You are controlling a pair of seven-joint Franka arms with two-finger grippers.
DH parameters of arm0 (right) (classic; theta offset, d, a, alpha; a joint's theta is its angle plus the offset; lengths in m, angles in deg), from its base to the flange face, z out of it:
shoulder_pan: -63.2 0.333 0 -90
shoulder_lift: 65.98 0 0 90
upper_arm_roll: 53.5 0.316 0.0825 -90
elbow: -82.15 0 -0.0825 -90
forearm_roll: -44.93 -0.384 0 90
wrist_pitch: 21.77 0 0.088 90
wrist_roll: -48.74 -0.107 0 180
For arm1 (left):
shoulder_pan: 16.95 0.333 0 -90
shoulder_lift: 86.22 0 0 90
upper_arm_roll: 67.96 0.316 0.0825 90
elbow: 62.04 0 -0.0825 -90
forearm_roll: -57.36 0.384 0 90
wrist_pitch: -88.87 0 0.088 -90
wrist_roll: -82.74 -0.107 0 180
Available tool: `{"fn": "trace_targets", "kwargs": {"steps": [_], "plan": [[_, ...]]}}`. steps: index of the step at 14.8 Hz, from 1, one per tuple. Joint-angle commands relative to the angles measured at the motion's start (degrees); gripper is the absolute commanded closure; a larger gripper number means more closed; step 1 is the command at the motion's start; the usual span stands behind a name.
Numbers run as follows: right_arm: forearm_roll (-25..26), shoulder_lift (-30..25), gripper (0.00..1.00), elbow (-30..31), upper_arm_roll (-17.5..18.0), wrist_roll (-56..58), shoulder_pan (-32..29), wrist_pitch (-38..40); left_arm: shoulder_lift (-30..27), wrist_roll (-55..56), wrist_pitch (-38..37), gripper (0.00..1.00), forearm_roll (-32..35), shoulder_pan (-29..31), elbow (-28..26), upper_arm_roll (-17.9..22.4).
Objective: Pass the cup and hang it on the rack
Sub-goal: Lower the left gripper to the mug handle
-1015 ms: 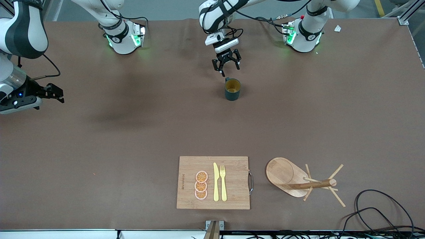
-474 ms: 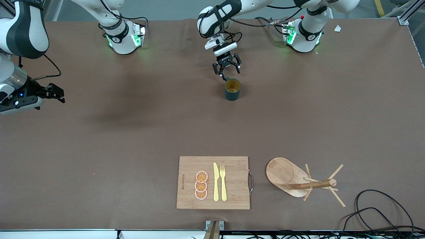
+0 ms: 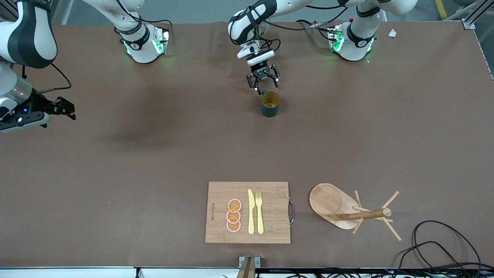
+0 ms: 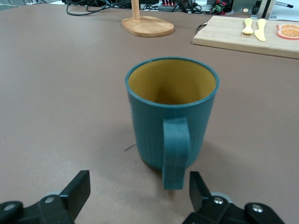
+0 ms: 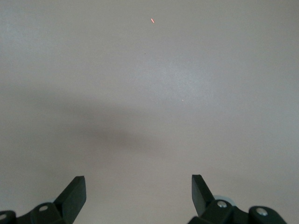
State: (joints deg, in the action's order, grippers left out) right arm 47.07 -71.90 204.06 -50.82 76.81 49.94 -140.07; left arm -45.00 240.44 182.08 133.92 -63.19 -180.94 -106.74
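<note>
Small cylindrical cup (image 3: 270,103), dark teal outside and yellow-ochre inside, upright on the bare brown table (image 3: 154,162) in the half nearer the robot bases, well apart from everything else, mouth up, small loop handle (image 4: 176,151) turned toward the left gripper (image 3: 263,82). Left gripper low beside the handle, fingers (image 4: 78,189) spread wide, gripping nothing. Right gripper (image 3: 63,109) idle over bare table at the right arm's end, jaws apart too, empty. Light wooden mug rack (image 3: 349,211), oval base, one post and thin angled pegs, far nearer the front camera, toward the left arm's end, beside a rectangular bamboo cutting board (image 3: 248,212) carrying a yellow knife (image 3: 251,211), a yellow fork (image 3: 259,212) and three orange slices (image 3: 234,215). Probably a light, rigid, plastic-looking cup with a finely ribbed wall: stiff enough to squeeze, somewhat slippery, easy to tip if nudged at the rim. Best hold likely across the handle or the wall next to it, leaving the loop clear for a peg after the hand-over.
</note>
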Motion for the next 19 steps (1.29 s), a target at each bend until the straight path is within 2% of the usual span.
{"fn": "trace_targets", "kwargs": {"steps": [1, 3, 8, 12, 15, 19], "plan": [[-0.83, -2.07, 0.00, 1.92, 0.66, 0.57, -0.80, -0.53, 2.02, 7.00, -1.20, 0.10, 3.58, -0.34, 0.42, 0.20], [-0.83, -2.07, 0.00, 1.92, 0.66, 0.57, -0.80, -0.53, 1.94, 7.00, -1.20, 0.17, 3.86, -0.34, 1.21, 0.82], [-0.83, -2.07, 0.00, 1.92, 0.66, 0.49, -0.10, -0.53, 1.67, 6.82, -1.20, 0.60, 3.77, 0.10, 1.39, 0.91], [-0.83, -2.07, 0.00, 1.92, 0.66, 0.49, -0.10, -0.53, 1.67, 6.74, -1.20, 0.72, 3.68, 0.19, 2.44, 0.91], [-0.83, -2.07, 0.00, 1.92, 0.66, 0.49, -0.10, -0.45, 1.76, 6.30, -1.20, 0.85, 3.59, 0.45, 2.97, 0.99], [-0.83, -2.07, 0.00, 1.92, 0.66, 0.49, -0.01, -0.45, 1.94, 6.21, -1.20, 0.95, 3.59, 0.36, 3.67, 1.70]]}}
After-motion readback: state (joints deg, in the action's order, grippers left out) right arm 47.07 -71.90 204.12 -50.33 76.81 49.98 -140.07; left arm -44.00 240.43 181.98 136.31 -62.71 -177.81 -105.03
